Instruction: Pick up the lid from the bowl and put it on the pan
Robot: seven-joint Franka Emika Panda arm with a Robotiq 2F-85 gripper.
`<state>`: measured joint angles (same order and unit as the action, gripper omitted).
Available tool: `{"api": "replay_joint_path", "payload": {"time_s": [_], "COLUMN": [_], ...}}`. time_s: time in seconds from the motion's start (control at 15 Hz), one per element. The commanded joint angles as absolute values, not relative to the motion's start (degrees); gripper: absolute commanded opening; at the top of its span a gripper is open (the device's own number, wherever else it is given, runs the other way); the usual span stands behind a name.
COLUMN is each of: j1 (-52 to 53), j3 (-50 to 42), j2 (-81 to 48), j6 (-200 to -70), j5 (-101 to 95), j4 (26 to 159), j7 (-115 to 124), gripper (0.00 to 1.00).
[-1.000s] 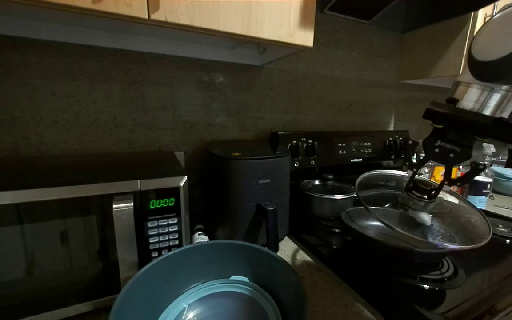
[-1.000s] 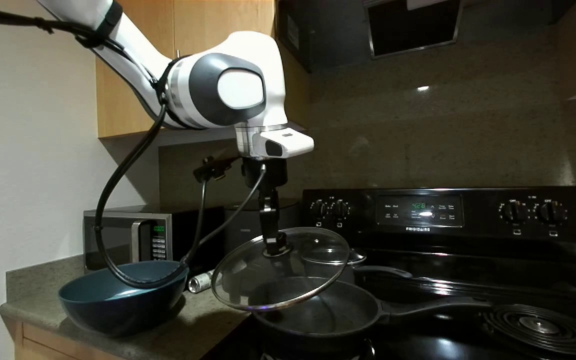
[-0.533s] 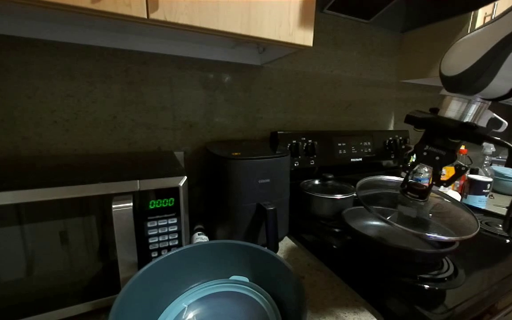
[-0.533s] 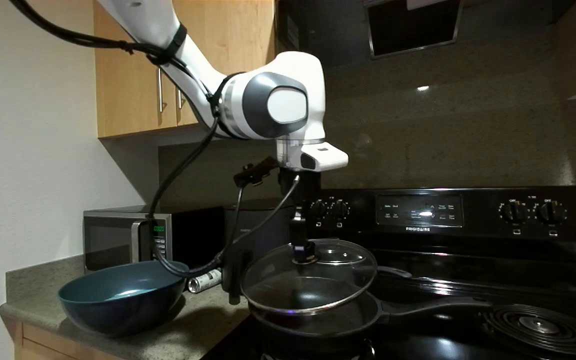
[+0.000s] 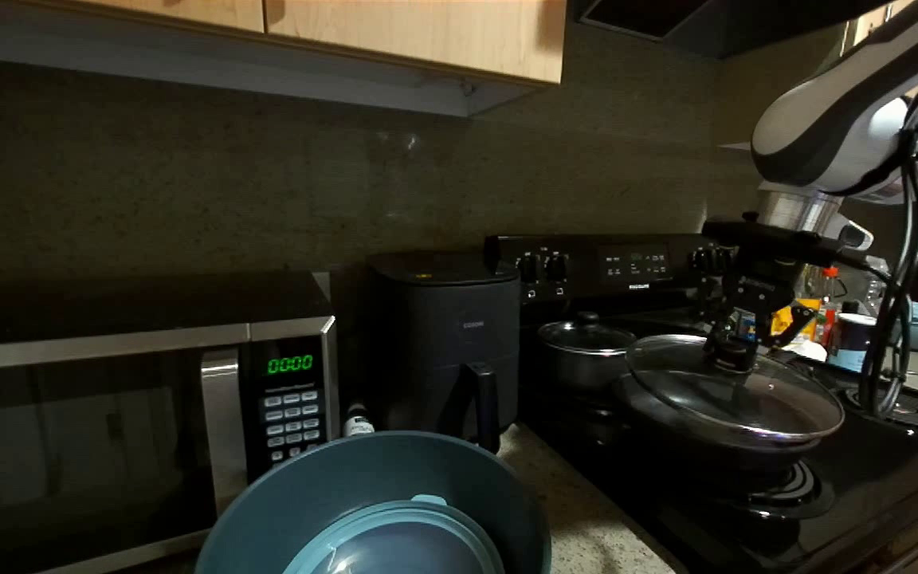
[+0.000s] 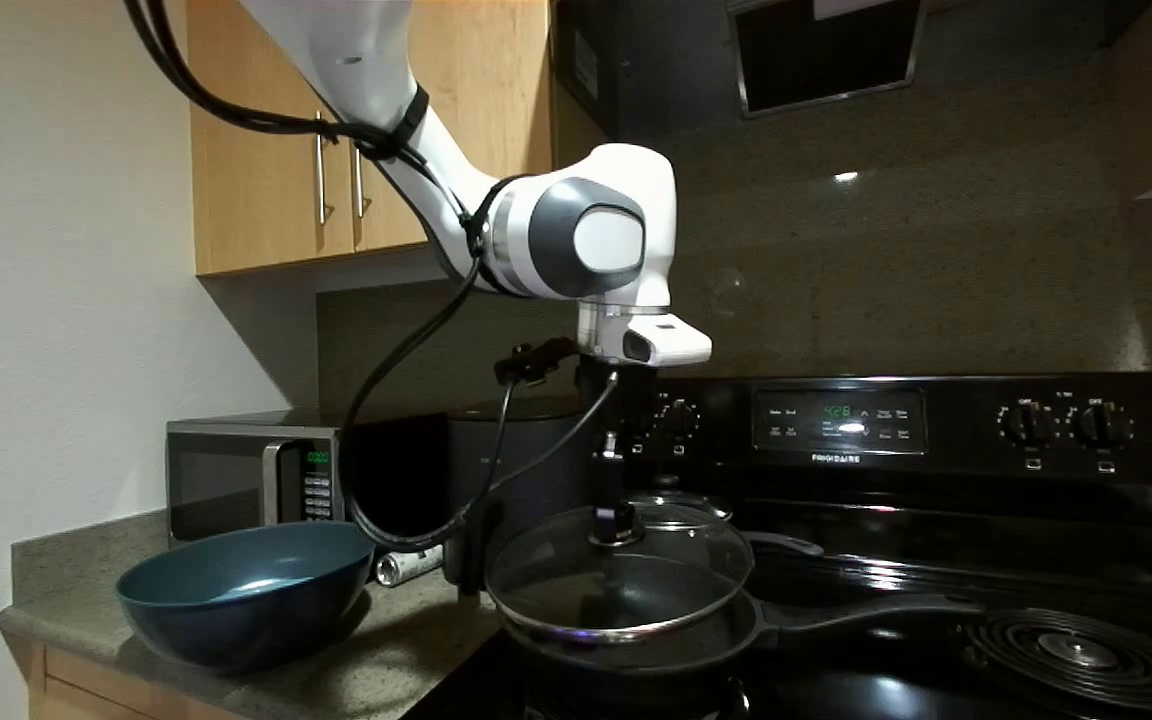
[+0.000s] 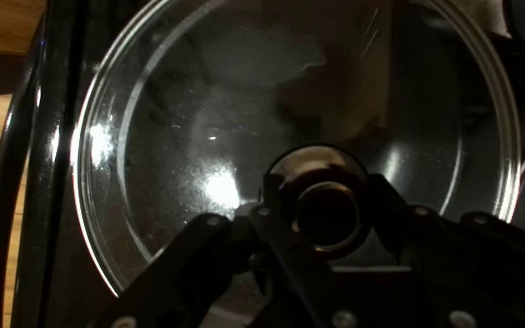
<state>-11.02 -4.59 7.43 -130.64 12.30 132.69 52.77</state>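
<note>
The see-through lid (image 5: 754, 402) with its shiny rim hangs over the pan (image 6: 736, 635), slightly tilted, in both exterior views. My gripper (image 7: 321, 193) is shut on the lid's dark knob in the wrist view, a finger on each side. It also shows above the lid (image 6: 556, 575) in an exterior view (image 6: 616, 525). The lid's rim sits very close to the pan's rim, a little off to one side; I cannot tell whether they touch. The pan's handle points away from the bowl. The blue-grey bowl (image 6: 246, 610) stands on the counter, also seen in an exterior view (image 5: 379, 458).
A smaller lidded pot (image 5: 586, 359) stands behind the pan. A black air fryer (image 5: 443, 343), a microwave (image 6: 256, 475) and a can (image 6: 408, 563) are on the counter. A light blue container (image 5: 395, 542) lies in the bowl. An upper cabinet (image 6: 276, 190) is behind the arm.
My gripper has carried the lid down and across, away from the bowl, to over the pan. The lid is closer to the pan and less tilted. The bowl and pan have not moved.
</note>
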Motion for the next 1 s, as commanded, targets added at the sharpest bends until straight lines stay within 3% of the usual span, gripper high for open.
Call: {"api": "replay_joint_path", "payload": {"time_s": [0.0, 0.93], "j1": [-9.9, -10.7], "j3": [-5.0, -8.2], "j2": [6.5, 9.4], "j6": [-128.9, -126.4], "j5": [11.5, 13.2], "j4": [133.1, 130.8], "j7": [53.2, 53.4], "gripper": [0.25, 0.25]}}
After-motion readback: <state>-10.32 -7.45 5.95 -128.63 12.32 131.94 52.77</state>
